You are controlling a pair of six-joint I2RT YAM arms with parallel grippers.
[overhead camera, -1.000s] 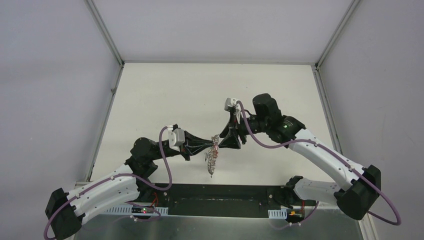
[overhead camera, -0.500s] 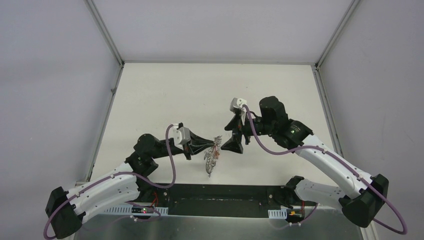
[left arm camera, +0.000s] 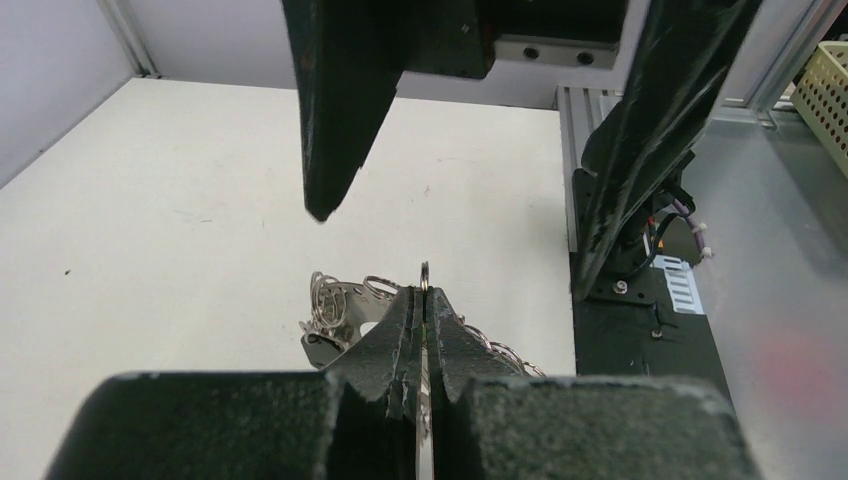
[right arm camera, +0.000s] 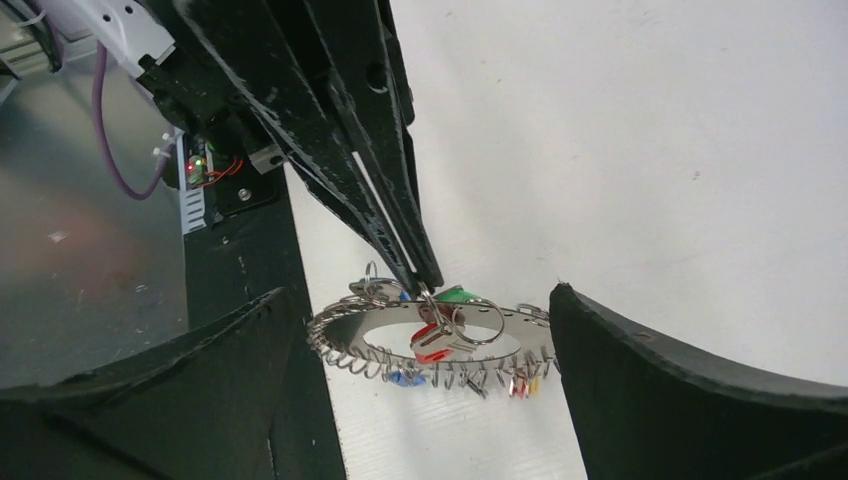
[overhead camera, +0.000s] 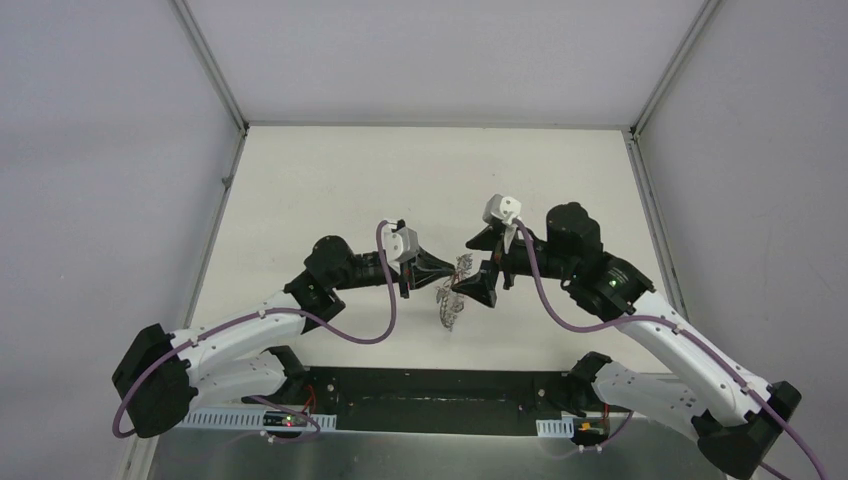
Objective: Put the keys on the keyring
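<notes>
Both the red-tagged key and blue-tagged key seemingly hang on the keyring; left gripper clamps it aloft, right gripper gapes apart.

Right hand is spread wide, 1 finger on each side of the keyring. Left hand reaches in from the top and pinches the ring's far rim over the white surface. There's a red tag in the middle, a green tag and a blue tag at the rim.

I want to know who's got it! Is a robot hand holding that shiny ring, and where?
The left gripper pinches the keyring by its rim. The right gripper is open around it, holding nothing.
</notes>
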